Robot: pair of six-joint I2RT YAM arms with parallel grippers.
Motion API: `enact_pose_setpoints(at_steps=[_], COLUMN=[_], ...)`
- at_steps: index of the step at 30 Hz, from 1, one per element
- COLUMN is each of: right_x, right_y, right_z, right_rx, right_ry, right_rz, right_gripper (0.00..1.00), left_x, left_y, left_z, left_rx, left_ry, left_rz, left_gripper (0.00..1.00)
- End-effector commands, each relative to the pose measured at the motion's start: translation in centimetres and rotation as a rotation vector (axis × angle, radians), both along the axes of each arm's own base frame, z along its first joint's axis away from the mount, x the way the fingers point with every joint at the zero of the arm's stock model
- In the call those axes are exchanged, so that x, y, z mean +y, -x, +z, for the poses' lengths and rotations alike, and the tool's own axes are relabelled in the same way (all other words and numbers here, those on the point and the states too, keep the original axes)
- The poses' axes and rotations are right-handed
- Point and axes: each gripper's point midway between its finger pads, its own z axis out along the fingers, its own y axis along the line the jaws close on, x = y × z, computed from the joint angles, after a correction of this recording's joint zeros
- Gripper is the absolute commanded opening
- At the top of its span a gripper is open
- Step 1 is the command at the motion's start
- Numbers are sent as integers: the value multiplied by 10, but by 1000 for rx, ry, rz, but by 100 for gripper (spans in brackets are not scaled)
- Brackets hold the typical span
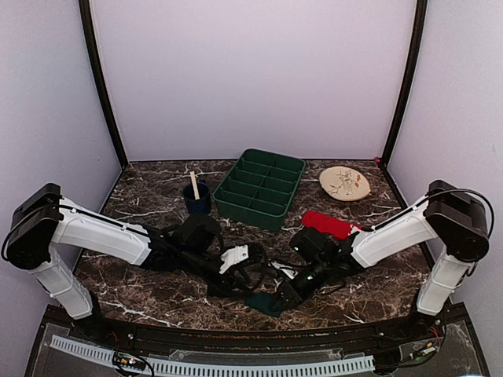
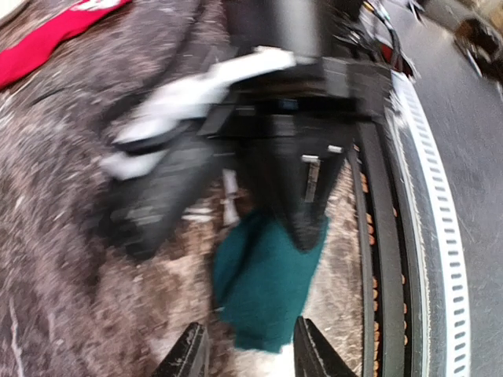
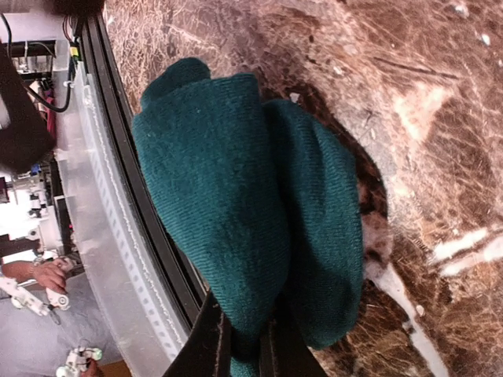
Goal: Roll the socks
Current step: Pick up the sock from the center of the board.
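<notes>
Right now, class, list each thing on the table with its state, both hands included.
Teal sock: bunched up, gripped.
Red sock: lying loose, untouched.
Tray: upright.
Cup: upright, stick standing in it.
Plate: lying flat.
Right hand: shut on the teal sock.
Left hand: open, fingertips flanking the teal sock's end.

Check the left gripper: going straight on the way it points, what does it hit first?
The teal sock, just past the open fingers of the left gripper. Behind it is the right gripper, pinching that same sock. The view is blurred, so depth is uncertain.
</notes>
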Motion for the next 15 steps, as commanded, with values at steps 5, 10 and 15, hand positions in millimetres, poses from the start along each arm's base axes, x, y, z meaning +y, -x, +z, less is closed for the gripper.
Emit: enact_pose_setpoints(at_steps=[5, 10, 15], right_x=[-3, -2, 1], right_y=[9, 12, 12], right_z=[-7, -7, -4], right_rx=[152, 192, 212], right_ry=[6, -5, -13], right_rz=[-16, -12, -9], right_gripper=[0, 0, 0], left_x=[-7, -15, -22], left_y=[23, 37, 45], left_z=[-11, -21, -31], left_rx=[-174, -224, -266], left_ry=[-68, -127, -173], left_rz=[-142, -238, -296], left_gripper=[42, 43, 45])
